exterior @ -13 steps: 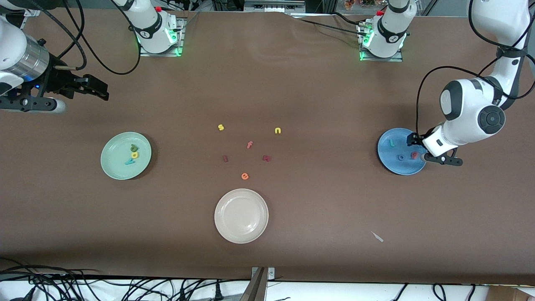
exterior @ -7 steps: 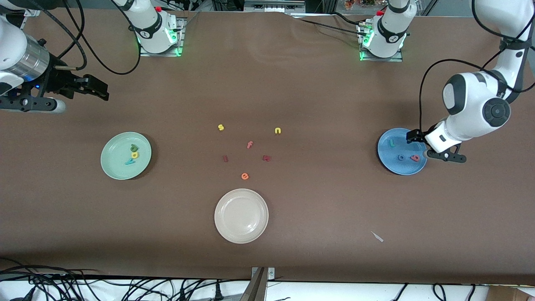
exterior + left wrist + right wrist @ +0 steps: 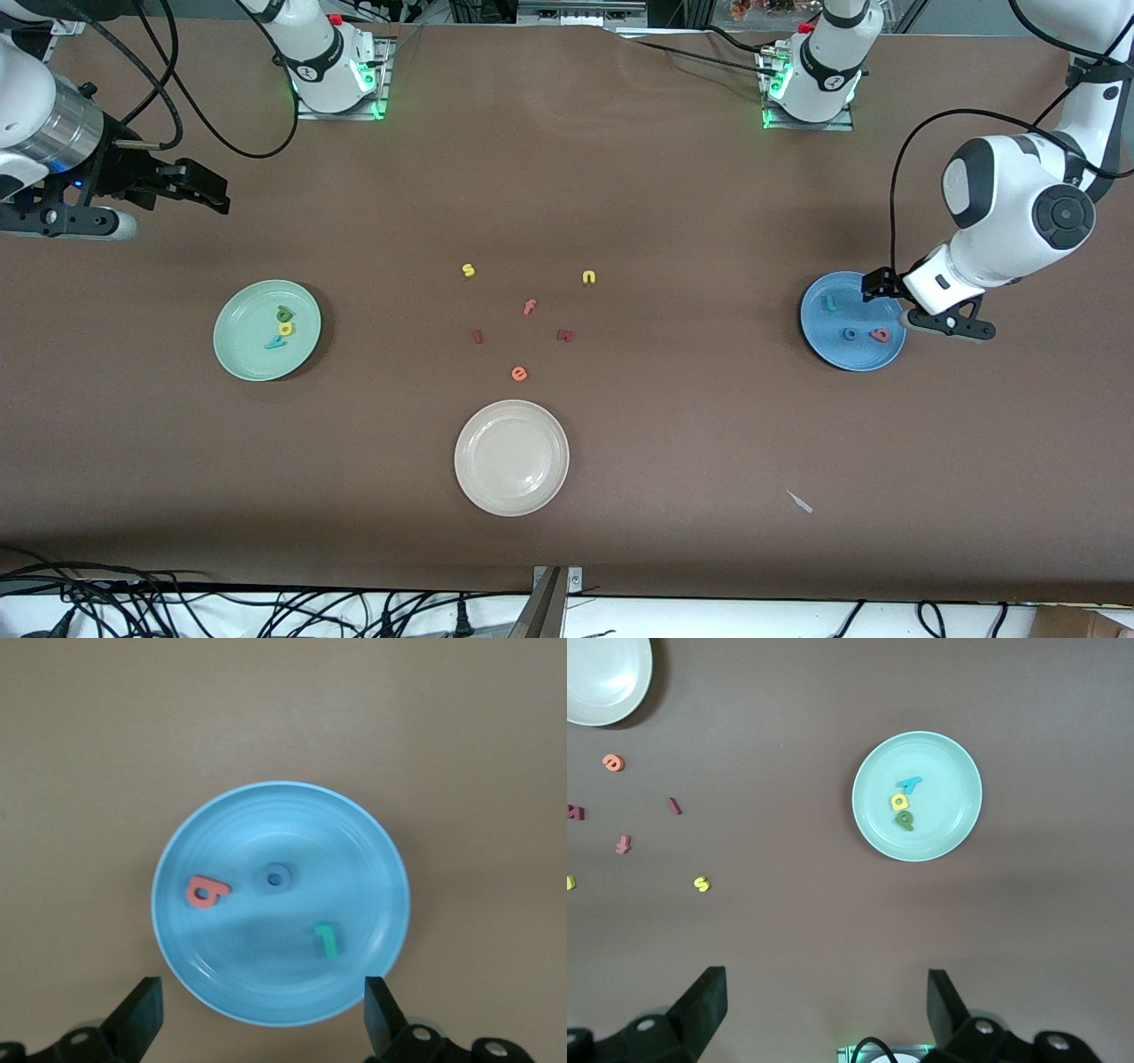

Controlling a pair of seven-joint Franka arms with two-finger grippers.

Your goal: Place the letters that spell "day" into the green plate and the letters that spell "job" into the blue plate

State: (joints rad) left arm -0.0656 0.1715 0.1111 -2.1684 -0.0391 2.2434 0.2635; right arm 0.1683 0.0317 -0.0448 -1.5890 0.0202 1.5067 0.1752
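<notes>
We had 3 letters in the green plate (image 3: pixel 232 354) and 3 in the blue plate (image 3: pixel 819 341); left pincer (image 3: pixel 921 306) and right pincer (image 3: pixel 190 188) gaped wide, empty.

Arms: I see two white Franka arms with dark grey joint caps.
Bases: grey plates, green lights, red buttons.
Left gripper (image 3: pixel 912 308): black fingers, white wrist housing, black cable looped above.
Right gripper (image 3: pixel 190 186): black fingers, brushed silver wrist collar, blue light.
Cables: black, trailing from both arms.
</notes>
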